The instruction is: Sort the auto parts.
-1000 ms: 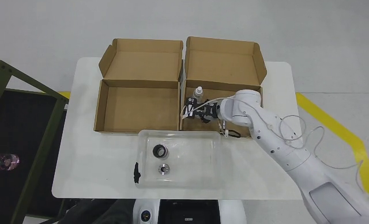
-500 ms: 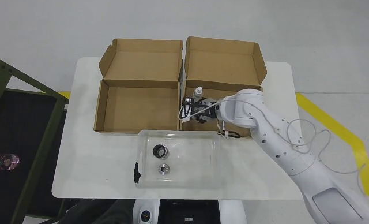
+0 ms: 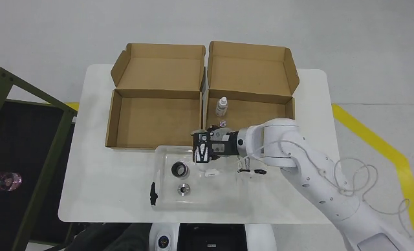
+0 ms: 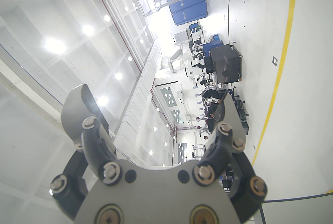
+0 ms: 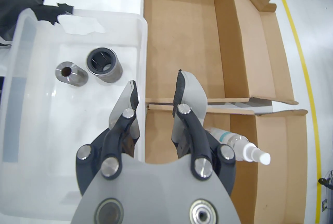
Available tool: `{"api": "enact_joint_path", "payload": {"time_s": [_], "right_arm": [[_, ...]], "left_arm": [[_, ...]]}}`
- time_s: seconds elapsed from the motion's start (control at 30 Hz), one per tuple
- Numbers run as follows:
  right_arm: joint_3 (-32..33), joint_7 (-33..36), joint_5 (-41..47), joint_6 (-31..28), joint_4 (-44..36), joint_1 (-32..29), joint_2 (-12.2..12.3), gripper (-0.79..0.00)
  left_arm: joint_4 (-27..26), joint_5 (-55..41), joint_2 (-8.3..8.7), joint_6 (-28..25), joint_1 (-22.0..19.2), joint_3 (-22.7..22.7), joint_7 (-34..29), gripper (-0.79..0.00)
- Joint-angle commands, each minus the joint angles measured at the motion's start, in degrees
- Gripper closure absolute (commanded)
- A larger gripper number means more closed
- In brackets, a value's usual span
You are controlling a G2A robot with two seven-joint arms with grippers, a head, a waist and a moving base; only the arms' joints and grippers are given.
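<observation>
A clear plastic bin [image 3: 233, 193] [image 5: 23, 115] at the table's front holds two metal parts: a dark ringed cylinder [image 3: 179, 169] [image 5: 104, 64] and a smaller slotted grey sleeve [image 3: 184, 189] [image 5: 71, 73]. My right gripper [image 3: 202, 149] [image 5: 156, 91] hovers open and empty over the bin's back rim, where it meets the two cardboard boxes. A white spray bottle [image 3: 221, 107] [image 5: 234, 143] stands in the right box [image 3: 259, 118]. The left box [image 3: 158, 121] [image 5: 182, 35] is bare inside. My left gripper [image 4: 153, 107] is open, pointed up at a hall ceiling.
Both boxes stand side by side with lids [image 3: 165, 63] folded back. A black scrap [image 3: 152, 193] sticks to the bin's left rim. White table [image 3: 97, 160] shows left of the bin and boxes. A dark frame [image 3: 26, 121] stands beyond the left edge.
My right gripper has left the right box, where the spray bottle stays, and moved forward and left to the bin's back rim.
</observation>
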Motion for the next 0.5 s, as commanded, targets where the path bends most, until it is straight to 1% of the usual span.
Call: {"api": "enact_joint_path", "payload": {"time_s": [0.0,0.27,0.47], "right_arm": [[-0.97,-0.71,-0.88,0.66,-1.35,-1.09,-0.08,-0.256],[-4.69,-2.93,-5.01,3.6,-3.05,-3.62,-0.67,-0.283],[-7.51,-4.74,-7.86,5.31,-2.24,-4.65,-1.33,-0.277]], "left_arm": [[0.0,0.0,0.0,0.0,0.0,0.0,0.0,-0.785],[0.0,0.0,0.0,0.0,0.0,0.0,0.0,-0.785],[0.0,0.0,0.0,0.0,0.0,0.0,0.0,-0.785]]}}
